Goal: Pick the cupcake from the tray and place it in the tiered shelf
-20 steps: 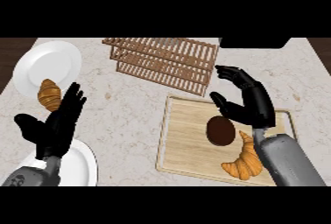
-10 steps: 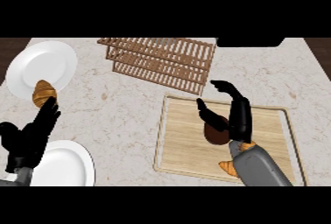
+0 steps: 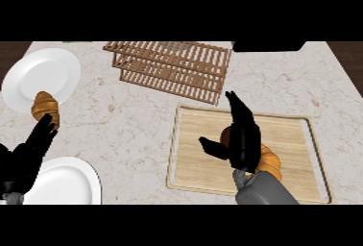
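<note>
right hand (image 3: 241, 139): black | forearm (image 3: 266, 190): grey | left hand (image 3: 25, 156): black

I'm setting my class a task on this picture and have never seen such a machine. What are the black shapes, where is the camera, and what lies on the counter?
The camera sits at the robot's head, looking steeply down at a marbled counter. The black shapes are its two hands on grey forearms. The right hand hangs open over a wooden tray, above a dark cupcake, beside a croissant; it holds nothing yet. The left hand rests open at the left edge. Farther back stands a slatted wooden tiered shelf. At left lie two white plates, the far plate with a second croissant at its rim, the near plate bare.
</note>
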You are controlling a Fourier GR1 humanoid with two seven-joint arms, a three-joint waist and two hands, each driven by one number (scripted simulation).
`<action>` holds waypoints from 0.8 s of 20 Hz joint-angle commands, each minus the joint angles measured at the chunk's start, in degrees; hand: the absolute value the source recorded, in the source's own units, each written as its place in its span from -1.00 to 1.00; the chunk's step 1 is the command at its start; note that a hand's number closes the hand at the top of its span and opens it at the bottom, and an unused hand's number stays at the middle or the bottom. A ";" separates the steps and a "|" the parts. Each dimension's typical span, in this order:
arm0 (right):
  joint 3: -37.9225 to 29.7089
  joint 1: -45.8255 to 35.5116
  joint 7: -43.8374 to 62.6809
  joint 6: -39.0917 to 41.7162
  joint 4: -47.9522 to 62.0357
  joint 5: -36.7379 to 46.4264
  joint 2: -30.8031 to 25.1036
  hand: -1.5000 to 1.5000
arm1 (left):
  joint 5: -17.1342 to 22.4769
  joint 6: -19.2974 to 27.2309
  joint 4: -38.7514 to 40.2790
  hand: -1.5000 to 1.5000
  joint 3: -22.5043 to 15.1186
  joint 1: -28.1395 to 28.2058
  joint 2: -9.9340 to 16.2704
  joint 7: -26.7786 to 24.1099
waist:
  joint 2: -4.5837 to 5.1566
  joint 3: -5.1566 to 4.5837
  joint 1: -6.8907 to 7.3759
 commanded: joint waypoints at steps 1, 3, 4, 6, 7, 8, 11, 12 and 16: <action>0.89 -1.71 14.13 11.93 -1.34 10.22 -0.62 -1.00 | 0.47 -0.75 1.83 0.00 1.23 0.14 0.23 -0.69 | -0.07 -0.10 -0.73; 1.94 -3.09 19.39 21.59 -3.52 10.08 -0.93 -1.00 | 0.13 -0.62 0.76 0.00 0.75 0.00 0.30 -0.14 | -0.19 -0.05 -0.52; 3.36 -2.44 21.57 25.47 -5.33 10.38 -0.94 -1.00 | -0.86 0.06 1.06 0.00 0.04 -0.13 -0.48 -0.72 | -0.03 0.04 -0.62; 3.55 -4.09 23.74 35.26 -5.43 7.45 -2.40 -1.00 | -0.32 -0.62 0.99 0.00 0.21 0.16 -1.02 -1.64 | 0.17 0.02 0.20; 4.97 -4.81 25.86 39.25 -4.99 7.29 -1.10 -1.00 | 0.49 -1.67 0.47 0.00 1.29 -0.96 0.99 0.17 | 0.23 0.08 0.67; 5.49 -4.65 27.67 43.12 -5.89 6.13 -0.69 -1.00 | -0.22 -1.15 -0.43 0.00 0.03 0.05 -0.06 -0.21 | 0.22 0.14 0.95; 7.52 -6.22 33.46 53.12 -7.98 5.96 1.88 -1.00 | 0.29 -1.77 2.33 0.00 1.50 -1.96 -0.18 -0.59 | 0.64 0.18 0.73; 4.89 -7.89 34.08 57.66 -11.46 3.78 0.46 -1.00 | -0.08 -2.41 1.78 0.00 0.76 -1.58 -0.36 -0.96 | 0.54 0.23 0.58; 2.54 -8.97 36.34 65.32 -12.22 3.12 0.06 -1.00 | -0.82 -1.29 2.47 0.00 0.83 -2.75 -1.68 -0.51 | 0.83 0.35 0.91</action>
